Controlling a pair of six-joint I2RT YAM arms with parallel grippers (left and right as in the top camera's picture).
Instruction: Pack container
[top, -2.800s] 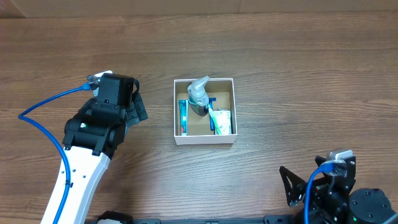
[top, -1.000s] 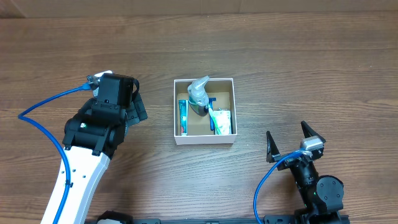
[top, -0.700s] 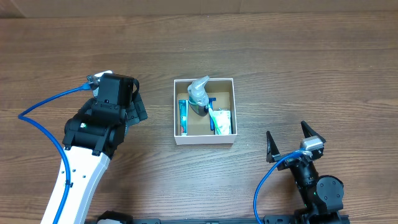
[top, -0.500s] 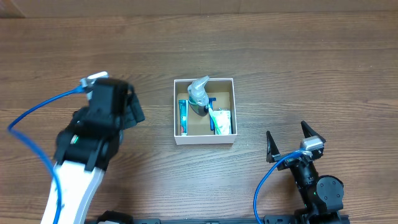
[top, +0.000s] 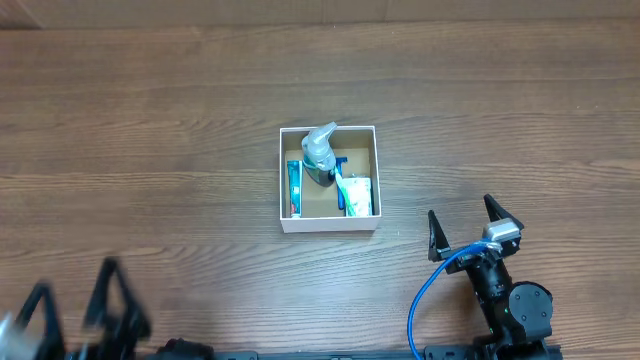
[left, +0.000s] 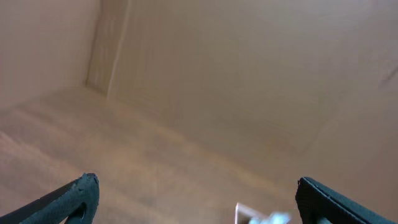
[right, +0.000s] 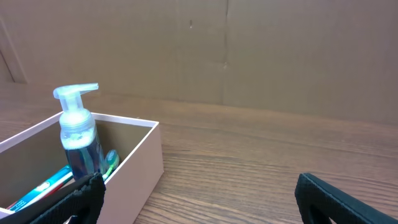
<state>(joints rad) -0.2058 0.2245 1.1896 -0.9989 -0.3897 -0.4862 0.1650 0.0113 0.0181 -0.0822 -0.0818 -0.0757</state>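
The container (top: 329, 224), a square white-walled box with a brown inside, sits mid-table. It holds a clear pump bottle (top: 320, 155), a toothpaste tube (top: 294, 187), a white-and-green packet (top: 359, 196) and a blue item. My right gripper (top: 468, 226) is open and empty, down-right of the box; in its wrist view the box wall (right: 142, 163) and the pump bottle (right: 78, 138) lie ahead left. My left gripper (top: 80, 310) is a blur at the bottom left edge, open and empty. Its wrist view is blurred, with the box corner (left: 245, 213) faint at the bottom.
A brown cardboard wall (right: 261, 50) stands behind the wooden table (top: 480, 120).
The left arm has swung fast from beside the box's left down to the bottom left edge. The right gripper moved down and sideways earlier, staying open, and has since held still.
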